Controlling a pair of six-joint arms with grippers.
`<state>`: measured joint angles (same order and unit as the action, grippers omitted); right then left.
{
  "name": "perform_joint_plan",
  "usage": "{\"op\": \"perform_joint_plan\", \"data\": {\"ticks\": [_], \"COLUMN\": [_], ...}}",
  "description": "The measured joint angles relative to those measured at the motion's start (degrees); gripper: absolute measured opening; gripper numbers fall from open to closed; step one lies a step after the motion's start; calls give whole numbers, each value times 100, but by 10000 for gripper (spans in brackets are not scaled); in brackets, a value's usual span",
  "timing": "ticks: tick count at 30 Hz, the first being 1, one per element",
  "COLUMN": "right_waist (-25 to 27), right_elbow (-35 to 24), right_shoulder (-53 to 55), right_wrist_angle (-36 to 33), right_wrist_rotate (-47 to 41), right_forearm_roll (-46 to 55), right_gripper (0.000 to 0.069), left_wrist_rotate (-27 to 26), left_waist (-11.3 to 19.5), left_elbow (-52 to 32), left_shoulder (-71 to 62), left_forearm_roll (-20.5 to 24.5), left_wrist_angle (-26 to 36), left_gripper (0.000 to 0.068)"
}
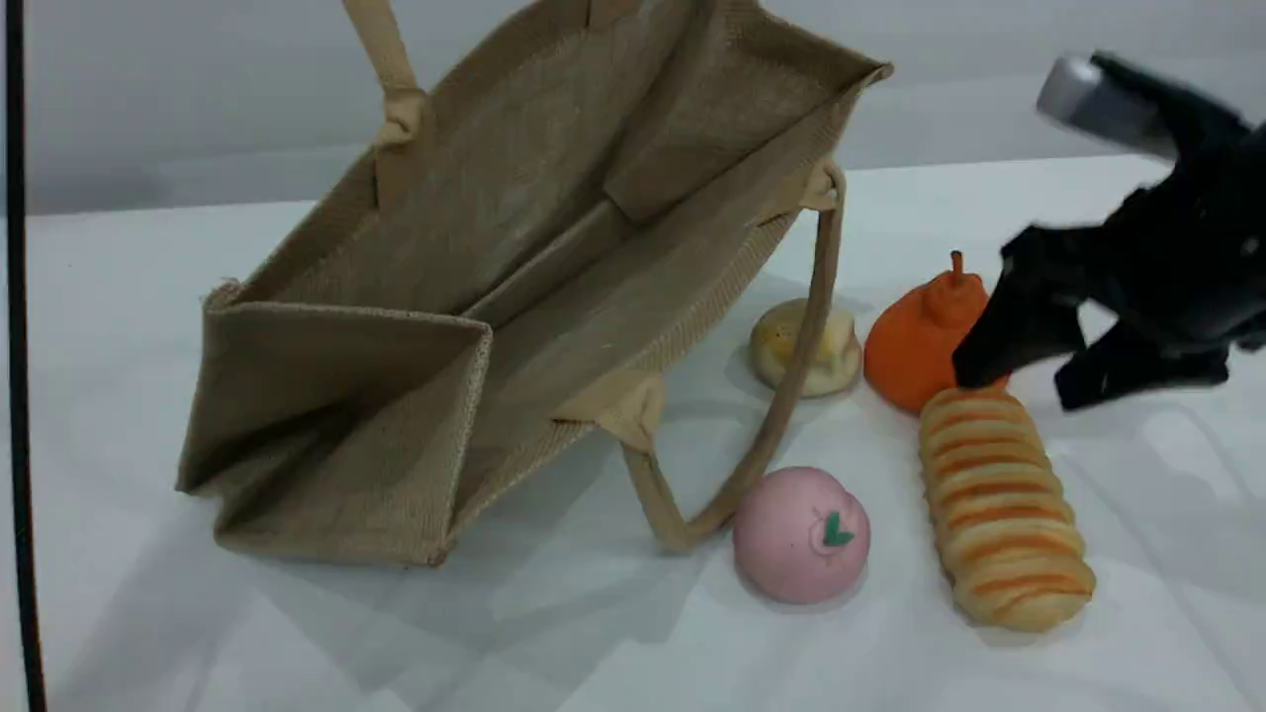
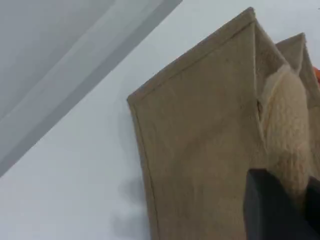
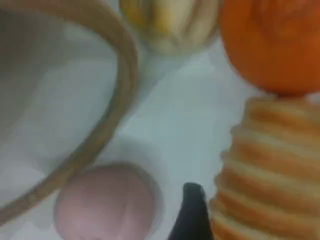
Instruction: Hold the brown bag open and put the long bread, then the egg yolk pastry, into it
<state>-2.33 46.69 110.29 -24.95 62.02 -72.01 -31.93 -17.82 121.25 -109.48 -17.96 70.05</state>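
Presently left gripper (image 2: 290, 202) pinches a handle (image 2: 285, 125) of the brown bag (image 1: 554, 247); right gripper (image 1: 1024, 386), wide and empty, must next straddle the long bread (image 1: 1004, 509).

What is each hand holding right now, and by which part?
The left hand holds the brown bag by one beige handle. The right hand is open above the long bread, holding nothing.

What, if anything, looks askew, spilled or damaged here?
Only the brown bag looks askew: it sits tilted on the table, hung by its upper handle from the shut left gripper. Its other handle droops across the front of the egg yolk pastry. Nothing looks spilled or damaged.
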Motion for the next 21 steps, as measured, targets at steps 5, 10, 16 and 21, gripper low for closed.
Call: {"op": "perform_joint_plan", "data": {"ticks": [5, 10, 16, 21], "right_waist": [0, 0, 0, 0], "right_elbow": [0, 0, 0, 5], "right_shoulder": [367, 573, 802, 1021], "right_wrist_angle": [96, 85, -194, -263], "right_wrist_rotate": [20, 249, 769, 915], "right_forearm_roll": [0, -224, -764, -952], "right_gripper": [517, 517, 517, 475], "left_wrist_rotate": [0, 22, 72, 91], "left_waist": [0, 0, 0, 0], "left_elbow": [0, 0, 0, 0], "left_shoulder": [0, 0, 0, 0], "left_forearm_roll": [-6, -6, -6, -6], "left_wrist_angle": [0, -1, -6, -6], "left_gripper": [95, 94, 94, 94]}}
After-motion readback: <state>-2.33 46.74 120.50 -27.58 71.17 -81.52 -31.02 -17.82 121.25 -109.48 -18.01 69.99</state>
